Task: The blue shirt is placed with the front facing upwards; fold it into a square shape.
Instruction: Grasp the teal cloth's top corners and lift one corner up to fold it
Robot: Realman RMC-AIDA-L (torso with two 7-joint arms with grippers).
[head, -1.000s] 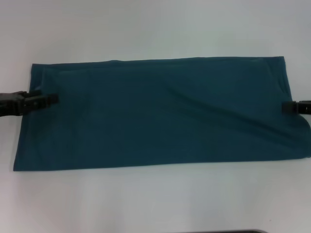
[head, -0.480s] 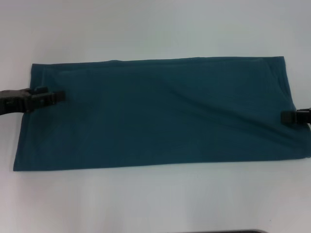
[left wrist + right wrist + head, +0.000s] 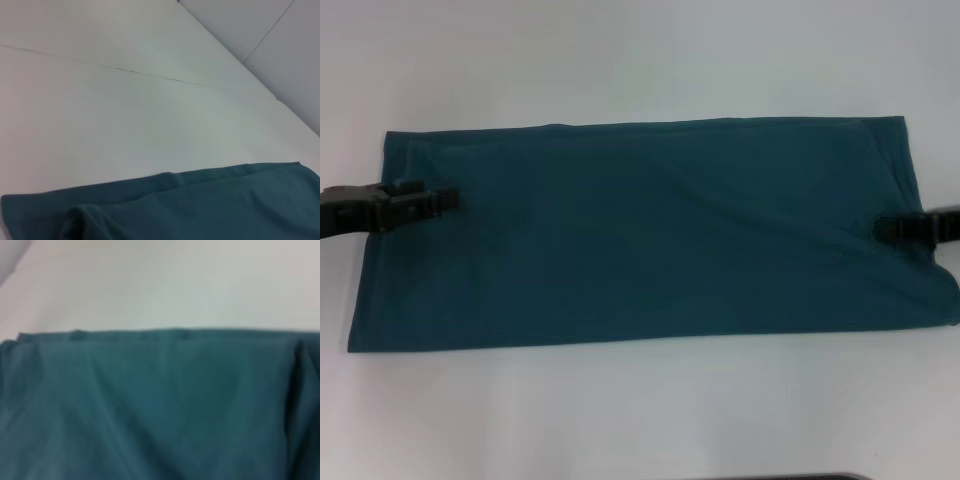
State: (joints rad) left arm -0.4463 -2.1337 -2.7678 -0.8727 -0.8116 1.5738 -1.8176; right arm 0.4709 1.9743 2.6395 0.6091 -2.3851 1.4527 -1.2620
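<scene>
The blue shirt lies flat on the white table as a long teal rectangle, plain side up, with a shallow diagonal crease toward its right end. My left gripper reaches in from the left and is raised over the shirt's left end, just inside the edge. My right gripper comes in from the right, over the shirt's right end. The left wrist view shows the shirt's layered edge with a small fold. In the right wrist view the shirt fills the frame up to its far edge.
White table surrounds the shirt on all sides, with a wide strip in front and behind. A thin seam runs across the tabletop beyond the shirt. A dark edge shows at the bottom of the head view.
Both grippers have moved inward over the shirt: the left one to the right, the right one to the left. The shirt itself has hardly shifted.
</scene>
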